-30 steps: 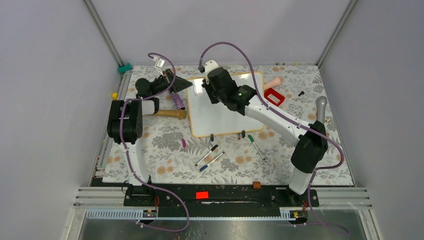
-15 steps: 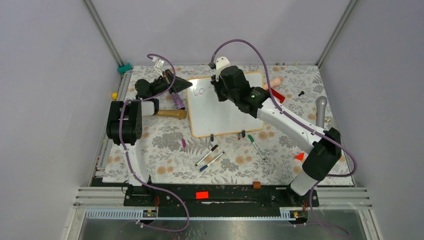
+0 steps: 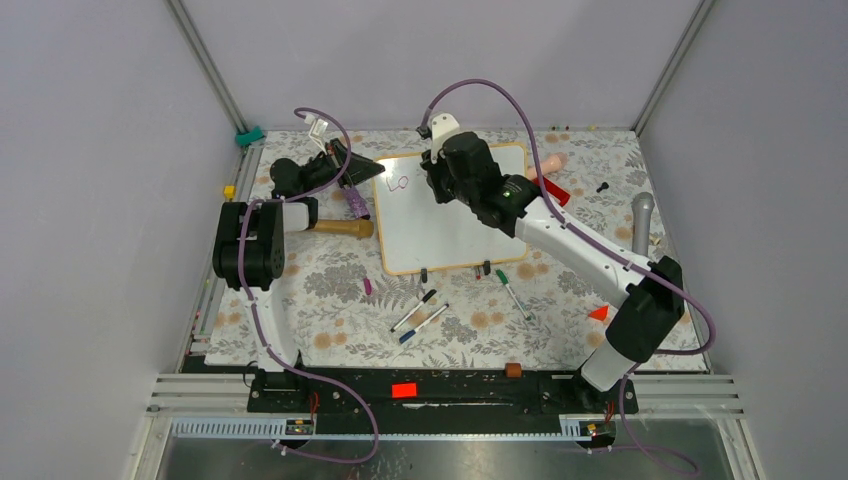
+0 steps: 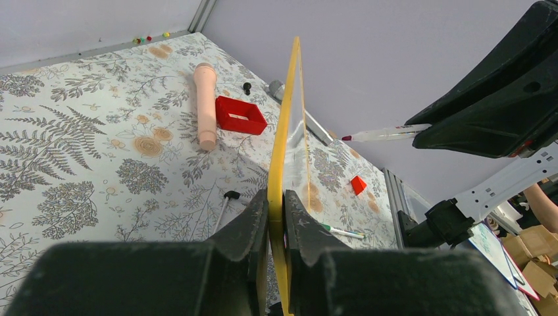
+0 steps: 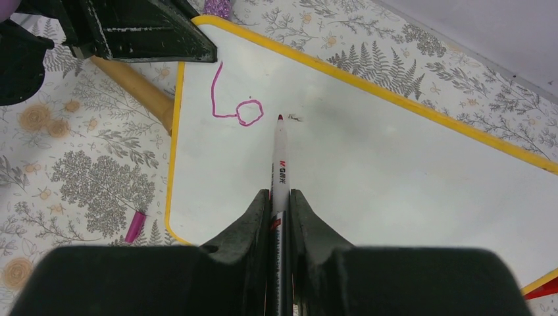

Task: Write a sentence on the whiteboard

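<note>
Surface: a floral-patterned table (image 3: 320,300) is enclosed by plain grey walls.
Whiteboard: the whiteboard (image 3: 445,235) is held up at a tilt over the far middle of the table.
Left gripper: the left gripper (image 4: 276,201) is pinched onto the board's yellow frame edge at its far-left corner.
Right gripper: the right gripper (image 5: 280,197) is clamped around a white marker (image 5: 279,161).
Sentence: the sentence (image 5: 227,116), a pink "Lo", is seen near that corner, just left of the marker tip.
</note>
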`<act>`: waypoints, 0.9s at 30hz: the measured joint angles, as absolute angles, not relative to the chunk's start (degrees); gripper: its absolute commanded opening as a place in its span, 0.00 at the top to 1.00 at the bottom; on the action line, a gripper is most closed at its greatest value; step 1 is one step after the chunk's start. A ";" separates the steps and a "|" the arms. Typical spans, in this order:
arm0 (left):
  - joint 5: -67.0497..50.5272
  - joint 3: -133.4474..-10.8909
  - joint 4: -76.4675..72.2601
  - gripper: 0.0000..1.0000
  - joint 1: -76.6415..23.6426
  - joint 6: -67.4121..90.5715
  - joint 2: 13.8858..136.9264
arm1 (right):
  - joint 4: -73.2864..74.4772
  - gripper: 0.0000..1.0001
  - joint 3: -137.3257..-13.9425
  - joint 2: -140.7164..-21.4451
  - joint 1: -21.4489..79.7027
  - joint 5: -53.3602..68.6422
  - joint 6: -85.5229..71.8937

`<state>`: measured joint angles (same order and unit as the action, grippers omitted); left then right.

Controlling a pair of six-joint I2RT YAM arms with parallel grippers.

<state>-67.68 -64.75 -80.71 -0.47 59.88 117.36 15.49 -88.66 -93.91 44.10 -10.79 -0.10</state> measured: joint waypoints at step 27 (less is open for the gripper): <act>-67.70 -64.75 -80.71 0.98 -0.47 59.77 117.36 | 21.61 1.00 -96.66 -101.97 45.78 -14.35 -2.04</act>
<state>-67.70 -64.75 -80.71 -0.47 59.77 117.36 21.61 -96.66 -101.97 45.78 -14.35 -2.04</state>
